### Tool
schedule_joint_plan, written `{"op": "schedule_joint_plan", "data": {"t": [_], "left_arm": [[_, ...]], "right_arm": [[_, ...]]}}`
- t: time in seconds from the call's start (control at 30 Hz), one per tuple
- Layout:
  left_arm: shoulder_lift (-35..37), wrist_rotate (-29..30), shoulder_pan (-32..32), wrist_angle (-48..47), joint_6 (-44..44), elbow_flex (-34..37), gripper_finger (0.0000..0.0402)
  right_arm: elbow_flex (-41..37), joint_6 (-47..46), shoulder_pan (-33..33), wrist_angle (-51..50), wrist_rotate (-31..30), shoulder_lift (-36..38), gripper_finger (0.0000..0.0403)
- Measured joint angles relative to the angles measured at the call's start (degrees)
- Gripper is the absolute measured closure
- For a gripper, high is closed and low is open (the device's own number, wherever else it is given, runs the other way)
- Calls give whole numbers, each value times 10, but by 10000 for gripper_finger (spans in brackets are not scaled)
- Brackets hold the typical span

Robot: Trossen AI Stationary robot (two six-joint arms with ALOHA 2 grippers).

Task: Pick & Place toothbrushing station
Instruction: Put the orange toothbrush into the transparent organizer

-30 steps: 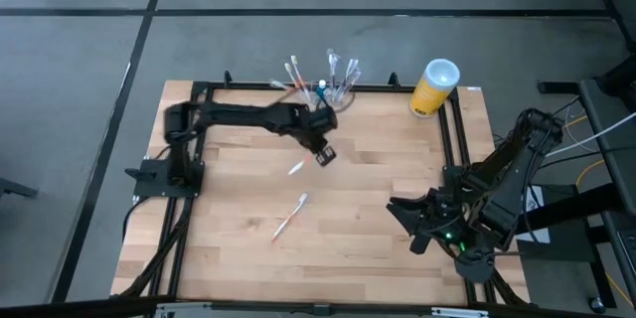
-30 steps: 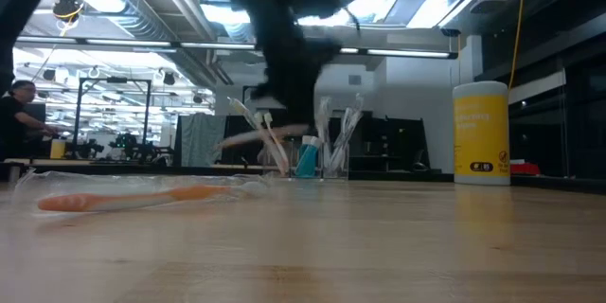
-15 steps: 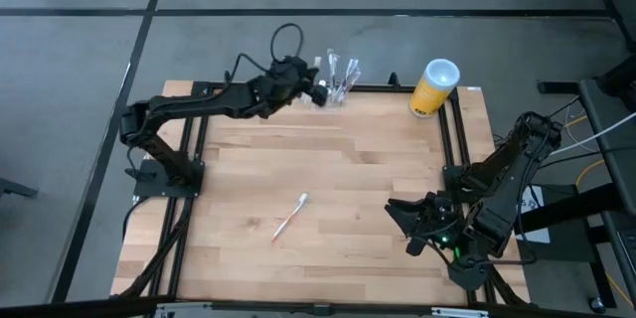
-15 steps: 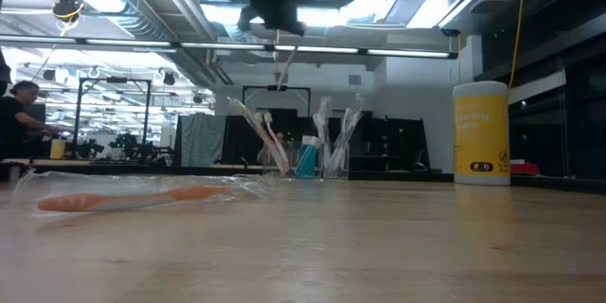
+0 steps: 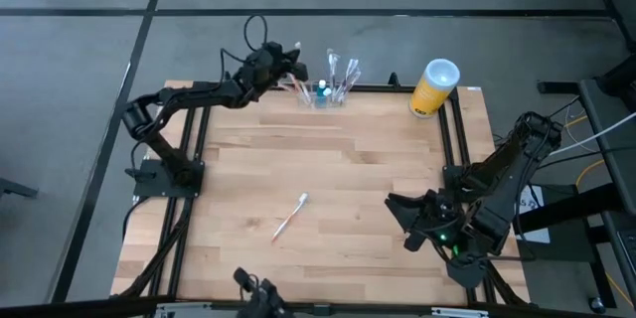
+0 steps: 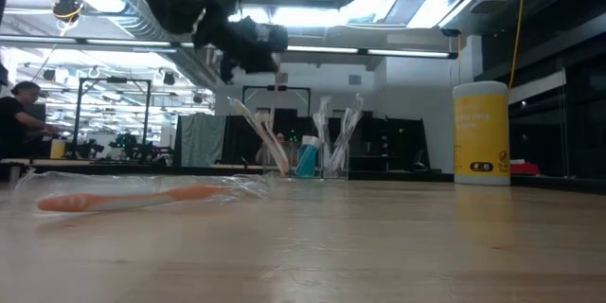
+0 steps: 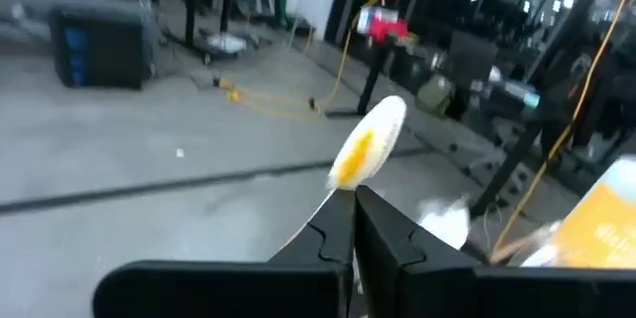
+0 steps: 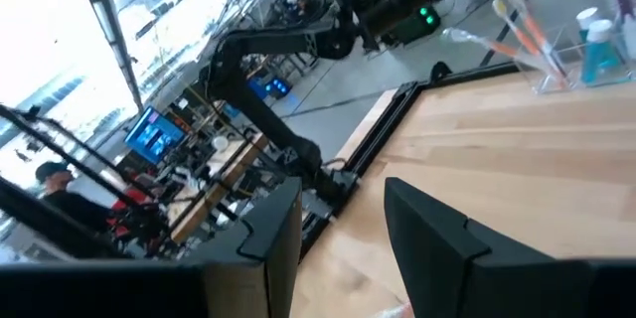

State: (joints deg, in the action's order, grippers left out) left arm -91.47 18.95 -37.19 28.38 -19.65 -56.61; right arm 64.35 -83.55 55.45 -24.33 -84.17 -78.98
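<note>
Your left end effector (image 5: 286, 67) pinches a toothbrush (image 7: 366, 145) just left of the clear toothbrush holder (image 5: 325, 94) at the tabletop's (image 5: 348, 179) far edge, while your right end effector (image 5: 396, 205), fingers spread, waits near the right side, with another toothbrush (image 5: 289, 216) lying mid-tabletop.

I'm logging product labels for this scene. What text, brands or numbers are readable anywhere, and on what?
None can be read.
Yellow canister: pale print down its side and a small dark mark low down, both too blurred to read.
Blue tube in the holder: no legible print.
Screen in the room behind: lit, too small to read.
</note>
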Motion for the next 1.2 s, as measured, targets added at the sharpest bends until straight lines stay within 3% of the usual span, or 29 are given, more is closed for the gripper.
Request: {"op": "schedule_joint_plan", "data": {"t": [0.17,0.63,0.93,1.2], "left_arm": [[-24,-41,-9,0,-13,1,401],[-18,-49,34,-11,-31,1,400],[-18,12,67,-129,-31,0,400],[-18,5,68,-233,-80,0,399]], "right_arm": [[0,0,-18,3,-5,0,255],[0,11,-32,3,-4,1,279],[0,20,-32,3,-3,1,284],[0,32,-24,10,6,1,284]]}}
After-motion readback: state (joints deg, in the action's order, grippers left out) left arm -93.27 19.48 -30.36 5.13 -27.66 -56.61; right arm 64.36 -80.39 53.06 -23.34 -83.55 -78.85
